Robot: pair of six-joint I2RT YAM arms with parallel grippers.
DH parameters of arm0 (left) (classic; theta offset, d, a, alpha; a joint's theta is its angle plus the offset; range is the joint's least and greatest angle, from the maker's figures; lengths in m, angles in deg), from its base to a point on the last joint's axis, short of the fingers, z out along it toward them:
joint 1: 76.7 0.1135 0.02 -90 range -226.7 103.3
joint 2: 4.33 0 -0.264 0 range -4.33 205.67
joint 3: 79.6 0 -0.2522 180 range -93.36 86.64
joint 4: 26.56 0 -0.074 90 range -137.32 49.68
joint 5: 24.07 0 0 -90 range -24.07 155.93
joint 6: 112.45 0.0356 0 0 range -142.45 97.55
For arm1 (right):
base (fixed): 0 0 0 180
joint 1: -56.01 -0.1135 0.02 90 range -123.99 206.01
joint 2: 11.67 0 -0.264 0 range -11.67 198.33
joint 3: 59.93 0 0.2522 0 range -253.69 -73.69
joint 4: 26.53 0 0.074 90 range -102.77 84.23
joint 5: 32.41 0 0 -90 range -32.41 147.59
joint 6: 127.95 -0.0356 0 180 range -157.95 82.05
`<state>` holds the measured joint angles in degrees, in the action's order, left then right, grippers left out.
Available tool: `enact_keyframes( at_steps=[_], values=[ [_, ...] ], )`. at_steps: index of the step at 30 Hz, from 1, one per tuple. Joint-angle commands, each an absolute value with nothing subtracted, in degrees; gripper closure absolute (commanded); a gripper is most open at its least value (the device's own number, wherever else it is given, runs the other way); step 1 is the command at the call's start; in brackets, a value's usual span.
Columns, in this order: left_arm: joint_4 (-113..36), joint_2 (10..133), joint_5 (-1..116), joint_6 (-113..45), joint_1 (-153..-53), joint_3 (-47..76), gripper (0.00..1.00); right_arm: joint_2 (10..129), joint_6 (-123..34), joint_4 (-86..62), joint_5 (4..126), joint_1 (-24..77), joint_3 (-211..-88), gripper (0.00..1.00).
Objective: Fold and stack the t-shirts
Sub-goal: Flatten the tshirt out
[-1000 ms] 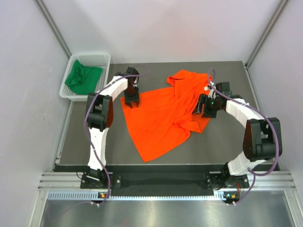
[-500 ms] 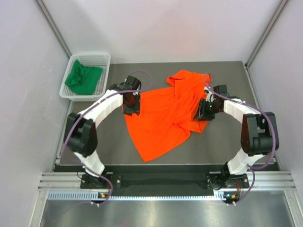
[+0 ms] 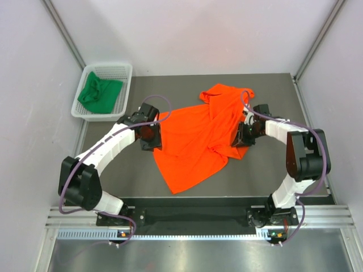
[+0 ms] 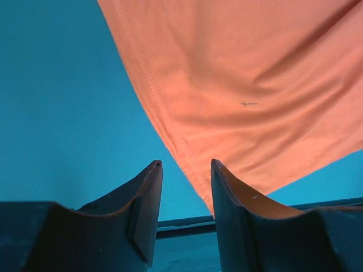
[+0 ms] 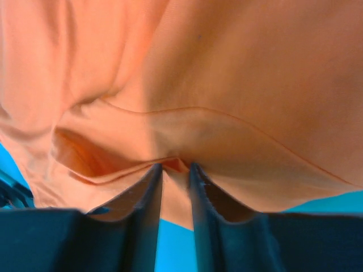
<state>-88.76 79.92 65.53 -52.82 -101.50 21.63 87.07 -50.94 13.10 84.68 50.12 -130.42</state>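
Orange t-shirt (image 3: pixel 195 141) lies crumpled on the worktop (image 3: pixel 255 170) with an arm at either side of it
The left gripper (image 4: pixel 184 167) is raised at the shirt's left hem with its jaws spread, and the stitched edge runs down towards the gap between them. The right gripper (image 5: pixel 176 169) is at the shirt's right side, its jaws nearly pressed together and pinching a raised fold of orange cloth at their tips. The green t-shirt (image 3: pixel 99 93) lies bunched in the white mesh basket (image 3: pixel 116 72) at the far left corner, well apart from the orange one
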Motion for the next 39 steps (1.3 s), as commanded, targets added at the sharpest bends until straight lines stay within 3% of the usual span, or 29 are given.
enact_keyframes(
  at_steps=[1,5,12,19,20,21,24,30,35,39],
  values=[
    [-88.39,76.53,64.96,-53.48,-101.49,20.90,0.55,84.40,-51.21,11.49,87.21,49.15,-128.80,0.80],
    [-89.18,76.80,65.41,-53.47,-101.49,20.02,0.55,77.65,-53.59,17.01,85.02,49.06,-124.94,0.87],
    [-87.17,74.60,65.41,-57.69,-101.49,23.27,0.55,53.50,-62.45,26.68,84.91,48.98,-110.90,0.94],
    [-84.00,71.52,65.41,-58.40,-101.49,30.03,0.53,36.24,-71.35,32.66,92.22,49.24,-100.93,0.89],
    [-83.74,71.70,65.41,-58.14,-101.49,30.39,0.51,35.80,-69.95,36.15,91.44,49.59,-102.07,0.85],
    [-83.65,71.96,65.41,-57.87,-101.40,30.57,0.50,36.31,-68.90,36.97,89.43,49.59,-104.86,0.67],
    [-83.12,74.85,65.40,-56.91,-101.23,29.52,0.46,39.11,-65.64,37.85,82.85,50.20,-110.14,0.41],
    [-83.30,81.61,66.99,-53.65,-99.21,25.39,0.41,51.33,-63.09,28.99,76.67,52.83,-116.48,0.35],
    [-81.89,86.63,60.85,-54.96,-96.92,24.86,0.39,63.27,-61.24,23.62,75.78,55.56,-120.79,0.34],
    [-79.17,89.53,60.22,-56.55,-96.65,25.64,0.39,65.94,-59.13,22.48,75.17,61.00,-122.12,0.32]
  ],
)
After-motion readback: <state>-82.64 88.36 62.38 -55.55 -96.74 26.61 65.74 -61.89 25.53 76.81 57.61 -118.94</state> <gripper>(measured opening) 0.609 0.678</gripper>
